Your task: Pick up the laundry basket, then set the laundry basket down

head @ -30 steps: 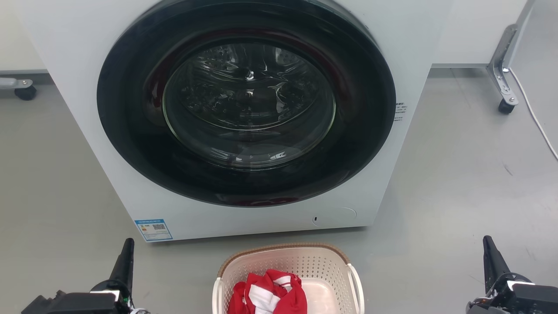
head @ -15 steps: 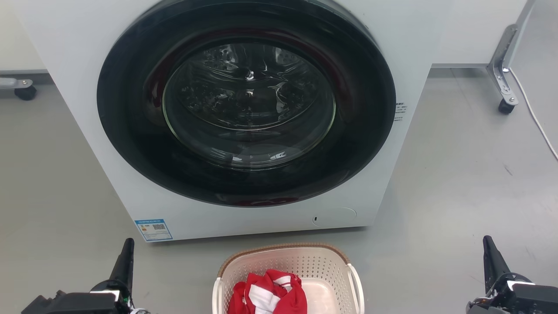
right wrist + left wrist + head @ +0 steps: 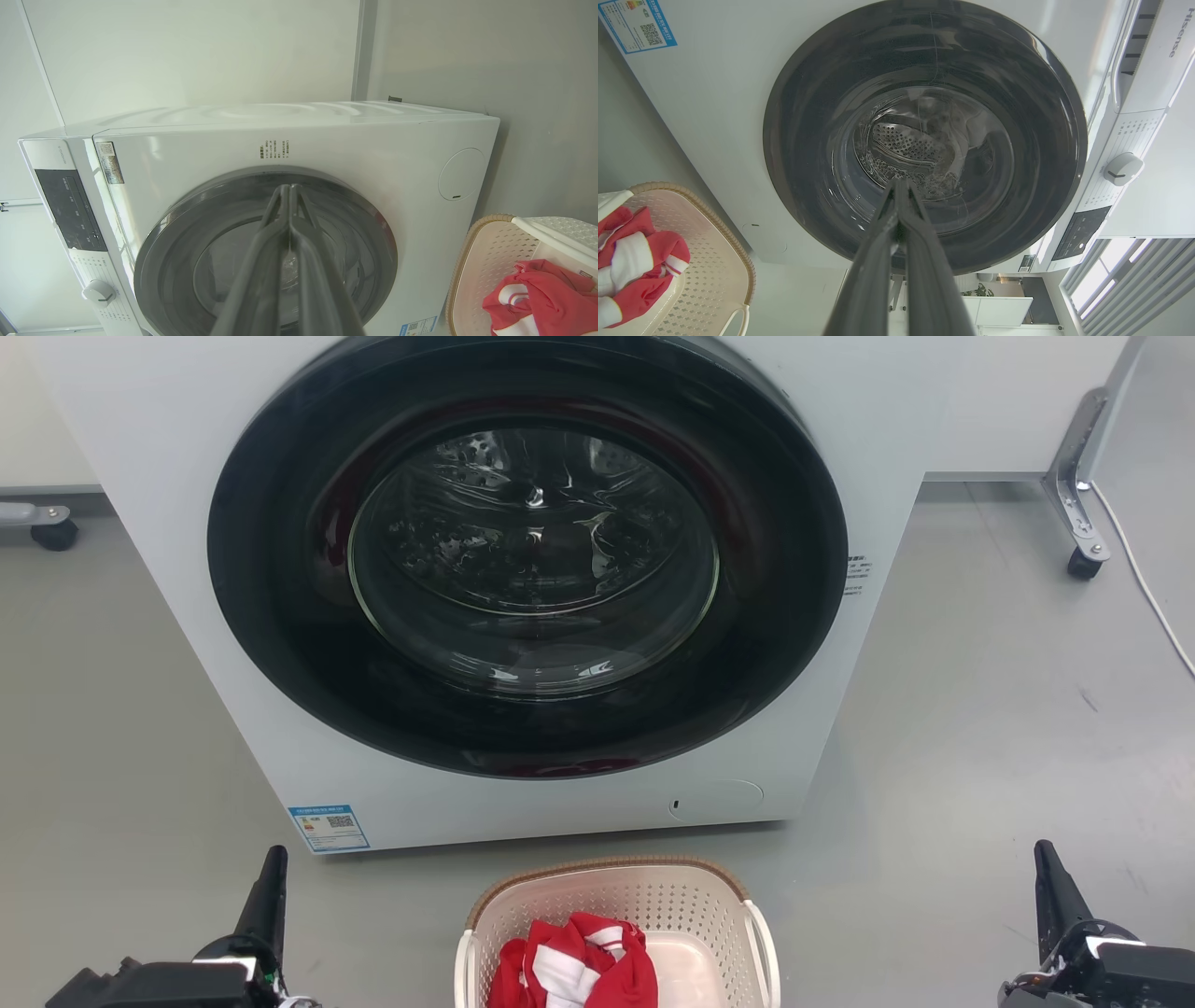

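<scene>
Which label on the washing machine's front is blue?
The corner label, lower left in head view; the side label, right of the door, is black print.

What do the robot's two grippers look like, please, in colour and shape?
The left gripper and right gripper look alike: two long, dark grey fingers tapering to narrow tips, mounted on a black housing with a small white patch on top.
</scene>
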Robot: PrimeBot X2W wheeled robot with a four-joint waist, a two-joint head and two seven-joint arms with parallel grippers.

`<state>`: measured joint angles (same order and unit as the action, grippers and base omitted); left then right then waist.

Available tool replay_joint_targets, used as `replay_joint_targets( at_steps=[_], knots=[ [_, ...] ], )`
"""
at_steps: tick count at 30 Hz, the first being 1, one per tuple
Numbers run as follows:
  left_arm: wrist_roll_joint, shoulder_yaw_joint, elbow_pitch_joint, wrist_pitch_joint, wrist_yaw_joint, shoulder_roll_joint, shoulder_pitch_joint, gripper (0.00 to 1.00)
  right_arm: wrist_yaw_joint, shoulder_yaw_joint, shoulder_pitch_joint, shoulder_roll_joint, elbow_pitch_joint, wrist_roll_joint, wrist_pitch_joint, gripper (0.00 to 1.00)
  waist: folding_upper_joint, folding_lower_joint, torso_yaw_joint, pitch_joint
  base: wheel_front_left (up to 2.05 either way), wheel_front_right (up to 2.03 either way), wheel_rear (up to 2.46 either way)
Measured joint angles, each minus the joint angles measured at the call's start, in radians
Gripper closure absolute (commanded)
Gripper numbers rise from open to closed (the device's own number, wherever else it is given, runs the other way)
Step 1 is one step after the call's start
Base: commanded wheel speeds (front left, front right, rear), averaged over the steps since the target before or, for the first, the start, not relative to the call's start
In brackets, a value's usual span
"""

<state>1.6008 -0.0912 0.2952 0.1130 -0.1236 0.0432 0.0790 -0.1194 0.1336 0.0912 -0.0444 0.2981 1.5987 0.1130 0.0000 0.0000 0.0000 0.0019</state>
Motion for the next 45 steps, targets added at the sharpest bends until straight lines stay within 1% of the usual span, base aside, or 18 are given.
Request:
replay_joint_targets(
  at_steps=[45],
  knots=[
    [0.0,0.0,0.0,0.0,0.0,0.0,0.0,1.0,-0.001,0.0,0.0,0.0,-0.001,0.0,0.0,1.0,0.0,0.0,0.0,0.0,0.0,0.0,0.0]
  ],
)
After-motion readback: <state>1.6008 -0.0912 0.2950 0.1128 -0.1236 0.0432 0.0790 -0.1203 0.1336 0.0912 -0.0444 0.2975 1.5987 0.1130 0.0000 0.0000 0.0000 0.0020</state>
